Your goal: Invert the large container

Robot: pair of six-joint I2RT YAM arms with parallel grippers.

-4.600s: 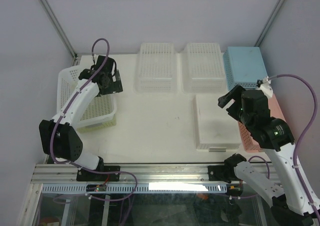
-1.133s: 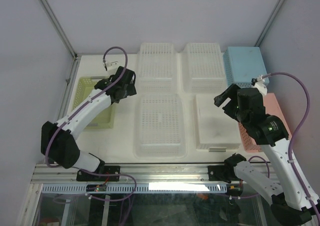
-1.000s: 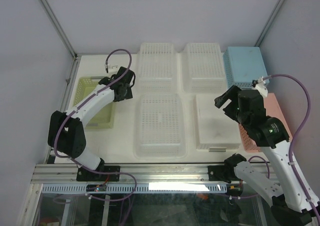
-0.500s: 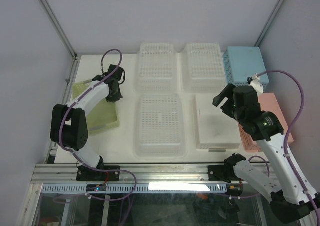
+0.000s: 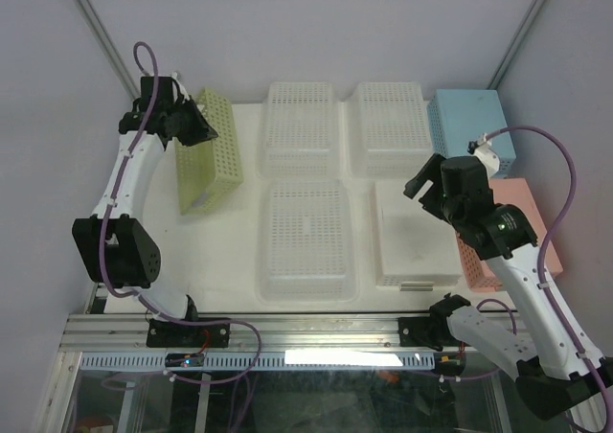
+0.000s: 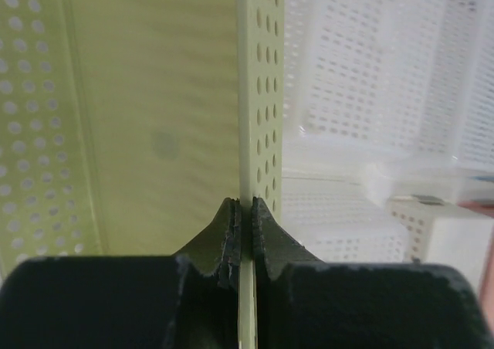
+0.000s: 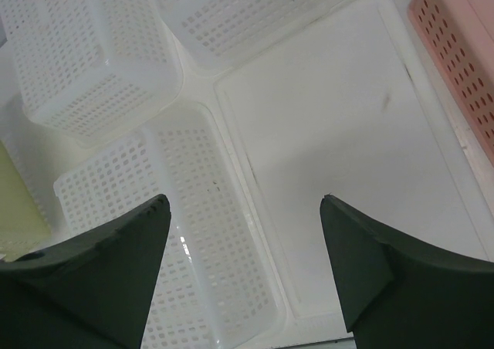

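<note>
Left gripper (image 6: 244,210): its jaws were clamped together on the thin wall of the yellow-green perforated basket (image 5: 211,155), which hung tilted on edge at the far left. We could not tell if its low end touched the tabletop (image 5: 235,251).
Right gripper (image 7: 243,202): its jaws stood apart, holding nothing, above the white smooth-based basket (image 5: 414,237).
Large container (image 5: 306,237): we judged it to be the green basket, partly turned over in the left gripper.
Risk: so narrow a pinch could let the green basket swing or slip, strike the white basket nearby and shove it askew.
Around: smaller white perforated baskets (image 5: 300,126) behind, and a blue basket (image 5: 467,126) and a pink basket (image 5: 525,203) to the right.
In the way: nothing on the left part of the tabletop, which was free for setting the green one down.
</note>
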